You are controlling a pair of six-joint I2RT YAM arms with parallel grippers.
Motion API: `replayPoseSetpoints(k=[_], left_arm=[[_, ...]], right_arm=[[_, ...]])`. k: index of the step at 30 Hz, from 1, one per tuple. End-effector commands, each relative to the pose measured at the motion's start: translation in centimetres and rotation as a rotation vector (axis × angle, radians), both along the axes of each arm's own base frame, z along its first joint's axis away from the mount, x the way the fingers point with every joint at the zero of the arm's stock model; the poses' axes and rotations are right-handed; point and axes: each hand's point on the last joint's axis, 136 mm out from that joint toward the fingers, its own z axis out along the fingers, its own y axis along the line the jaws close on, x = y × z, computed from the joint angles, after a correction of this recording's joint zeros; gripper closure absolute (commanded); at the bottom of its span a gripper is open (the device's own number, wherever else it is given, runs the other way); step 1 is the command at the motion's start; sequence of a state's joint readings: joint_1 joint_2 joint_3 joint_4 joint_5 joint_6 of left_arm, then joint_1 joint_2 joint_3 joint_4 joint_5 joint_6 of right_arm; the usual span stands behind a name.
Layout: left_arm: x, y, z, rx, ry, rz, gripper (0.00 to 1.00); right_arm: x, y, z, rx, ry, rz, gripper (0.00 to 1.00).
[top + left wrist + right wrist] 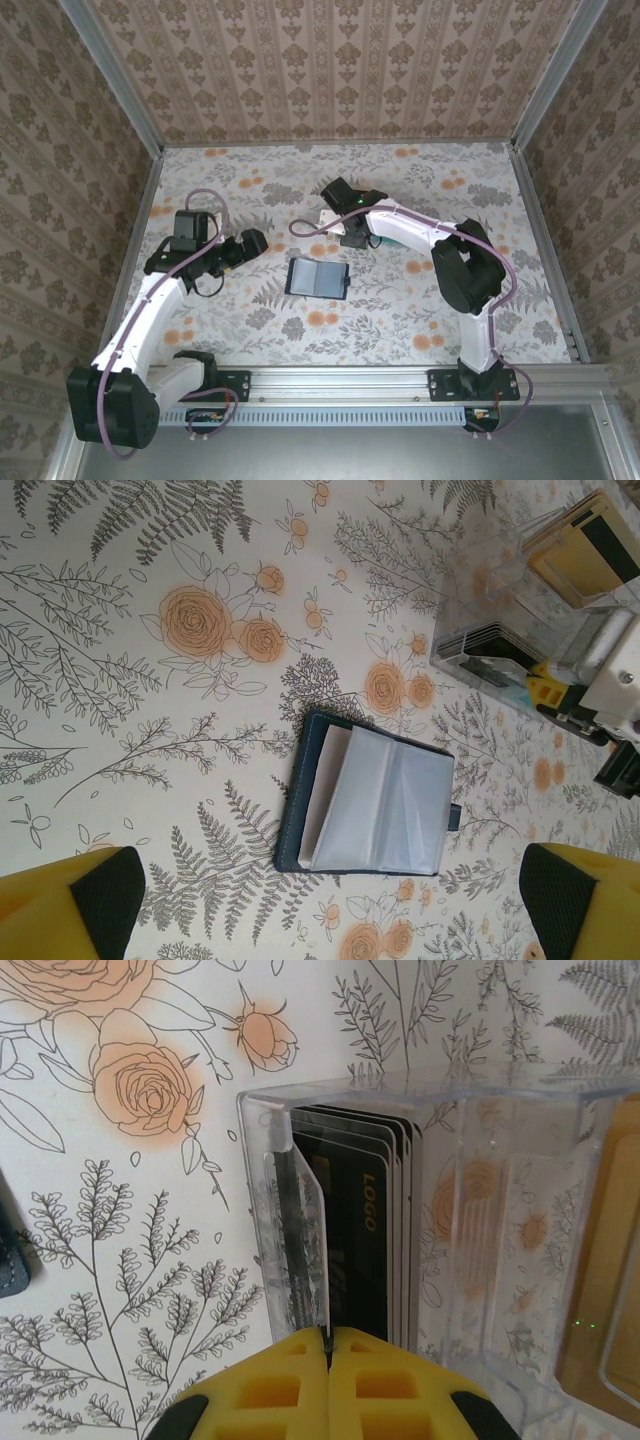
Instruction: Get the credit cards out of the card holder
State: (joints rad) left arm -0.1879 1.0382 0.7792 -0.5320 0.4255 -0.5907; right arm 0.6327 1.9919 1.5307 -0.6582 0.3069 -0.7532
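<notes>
The bench wears a print of ferns and orange roses, with papered walls around it. The left arm reaches in from 7 o'clock and the right arm from 5 o'clock, bending back toward the middle.

In the left wrist view the left claw hangs above the bench with its yellow fingers spread wide and nothing between them. The right claw has its yellow tips pressed flat together at the near rim of a clear plastic box. Whether anything thin is pinched there, I cannot tell.

In the top view that box stands just past the bench's middle, toward 12 o'clock, partly under the right wrist.

The card holder lies at the middle of the bench, at 6 o'clock from the box and at 4 o'clock from the left claw, touching neither. It lies open and flat, blue-grey pockets up, navy cover showing as a border around them. A pale card edge peeks from its pocket on the 9 o'clock side in the left wrist view.

A stack of cards stands on edge in one compartment of the box, the front one black with gold lettering. A tan card with a dark stripe sits in another.
</notes>
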Motion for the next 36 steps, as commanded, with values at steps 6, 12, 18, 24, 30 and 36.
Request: replayPoseSetpoints(k=[6,12,18,24,30,36], left_arm=[[-0.7,0.3,0.0,-0.010,0.004,0.006,0.00],[-0.7,0.4,0.0,-0.012,0.002,0.011,0.00],[-0.7,0.4,-0.2,-0.017,0.008,0.012,0.00],[-0.7,0.3,-0.1,-0.018,0.006,0.012,0.00],[-0.7,0.3,-0.2,-0.018,0.007,0.010,0.00],[-0.7,0.2,-0.5,-0.022,0.014,0.003,0.00]], right_arm=[[0.4,0.3,-1.2,-0.001,0.017,-0.034,0.96],[1.1,-0.1,-0.4,-0.010,-0.027,-0.061,0.79],[2.0,-0.5,0.7,-0.018,-0.092,-0.084,0.71],[3.2,-1.2,1.1,-0.052,-0.152,-0.112,0.72],[3.6,-1.4,1.1,-0.055,-0.169,-0.129,0.72],[3.6,-1.3,1.7,-0.028,-0.176,-0.139,0.72]])
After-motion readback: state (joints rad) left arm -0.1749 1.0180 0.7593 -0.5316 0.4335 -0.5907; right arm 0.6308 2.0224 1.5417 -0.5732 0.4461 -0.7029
